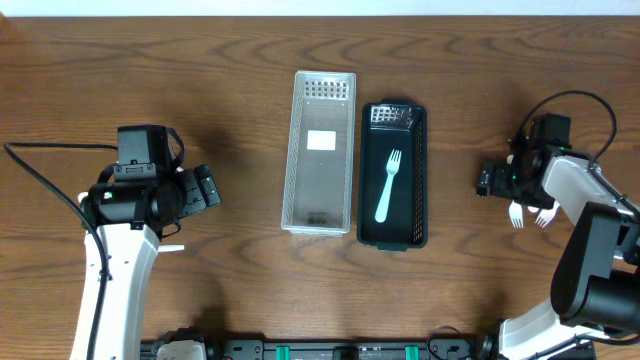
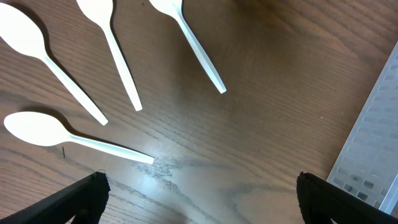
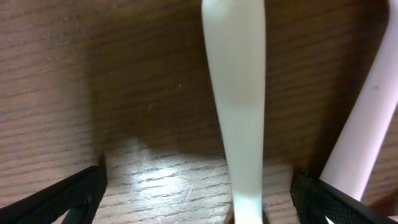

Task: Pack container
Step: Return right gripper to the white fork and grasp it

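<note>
A white slotted basket (image 1: 320,150) and a black basket (image 1: 393,175) stand side by side mid-table. A pale fork (image 1: 388,186) lies in the black one. My left gripper (image 1: 205,187) is open and empty above the wood (image 2: 202,199), with several white spoons (image 2: 118,53) lying ahead of it. My right gripper (image 1: 492,180) is open and low over the table (image 3: 199,199). A white fork handle (image 3: 235,93) lies between its fingers, not clamped. A second white handle (image 3: 367,124) lies at its right finger. White fork tines (image 1: 517,214) show beside the right arm.
The white basket's wall (image 2: 373,143) sits at the right edge of the left wrist view. A spoon handle tip (image 1: 172,248) pokes out from under the left arm. Cables run along both arms.
</note>
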Tool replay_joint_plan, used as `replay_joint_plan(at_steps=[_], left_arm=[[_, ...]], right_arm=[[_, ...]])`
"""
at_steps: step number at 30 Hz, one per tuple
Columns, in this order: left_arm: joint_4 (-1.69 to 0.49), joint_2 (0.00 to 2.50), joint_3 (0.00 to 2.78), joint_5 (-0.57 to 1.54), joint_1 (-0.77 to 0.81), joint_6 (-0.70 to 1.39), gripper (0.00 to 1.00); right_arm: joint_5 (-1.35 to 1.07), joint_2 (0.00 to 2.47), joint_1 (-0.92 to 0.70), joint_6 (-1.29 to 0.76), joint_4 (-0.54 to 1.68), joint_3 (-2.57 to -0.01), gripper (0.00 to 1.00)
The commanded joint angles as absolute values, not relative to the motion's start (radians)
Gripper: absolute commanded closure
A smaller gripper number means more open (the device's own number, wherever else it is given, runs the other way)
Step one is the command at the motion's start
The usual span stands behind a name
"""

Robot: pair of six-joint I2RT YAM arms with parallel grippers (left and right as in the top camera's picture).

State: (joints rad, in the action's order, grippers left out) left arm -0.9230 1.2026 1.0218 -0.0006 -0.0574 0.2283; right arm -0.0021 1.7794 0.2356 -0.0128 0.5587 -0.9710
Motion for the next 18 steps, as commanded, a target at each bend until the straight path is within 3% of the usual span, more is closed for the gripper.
replay_joint_plan(at_steps=[1, 5, 8, 11, 18], left_arm=[[-0.926, 1.208, 1.044, -0.009, -0.062, 0.212, 0.02], [-0.926, 1.208, 1.044, -0.009, -0.062, 0.211, 0.02], [-0.926, 1.208, 1.044, -0.009, -0.062, 0.212, 0.02], [-0.926, 1.208, 1.044, -0.009, -0.062, 0.211, 0.02], [-0.926, 1.208, 1.044, -0.009, -0.062, 0.212, 0.02]], right_arm=[[-0.017, 1.787, 0.24, -0.003, 0.556, -0.948, 0.01], [-0.017, 1.787, 0.24, -0.003, 0.553, -0.948, 0.04], [-0.02, 1.787, 0.24, -0.007, 0.554, -0.948, 0.16], [-0.02, 1.787, 0.24, -0.007, 0.553, -0.948, 0.4], [-0.02, 1.787, 0.24, -0.03, 0.546, -0.948, 0.58]])
